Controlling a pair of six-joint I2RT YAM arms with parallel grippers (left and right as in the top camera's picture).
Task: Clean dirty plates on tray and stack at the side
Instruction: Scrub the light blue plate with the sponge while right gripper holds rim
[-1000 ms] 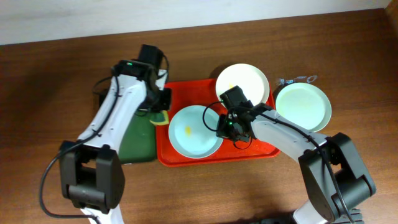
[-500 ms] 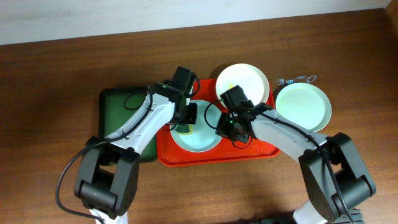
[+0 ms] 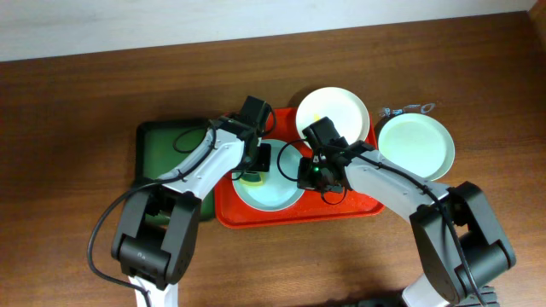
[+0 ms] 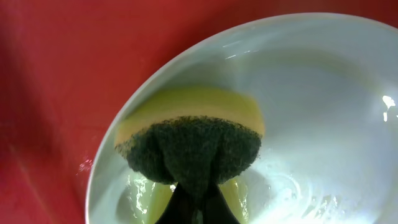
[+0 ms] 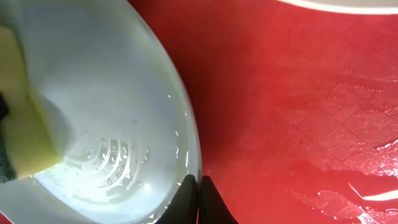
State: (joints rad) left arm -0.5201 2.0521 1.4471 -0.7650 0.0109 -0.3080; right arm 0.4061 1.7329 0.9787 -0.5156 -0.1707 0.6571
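While the pale blue plate (image 3: 277,192) lies in the left half of the red tray (image 3: 345,206), the left gripper (image 4: 198,202) is clamped tight on a yellow-and-green sponge (image 4: 193,134) and presses it onto the plate's left side. The right gripper (image 5: 200,199) is pinched shut on the plate's right rim. A second ago the left arm was over the dark green tray (image 3: 155,147) at the left of the frame, and the plate's yellow smear lay open to view. Half a second ago the arm reached the plate, and since then it has barely shifted. The smear is now hidden under sponge and gripper. The right arm has not moved. The cream-white plate (image 3: 337,111) sits at the tray's upper right corner, a yellow mark near its left edge. The pale green plate (image 3: 415,145) rests on the table just right of the tray, with a small metal object (image 3: 408,108) above it. The left arm crosses the dark green tray and the red tray's left rim, covering part of both.
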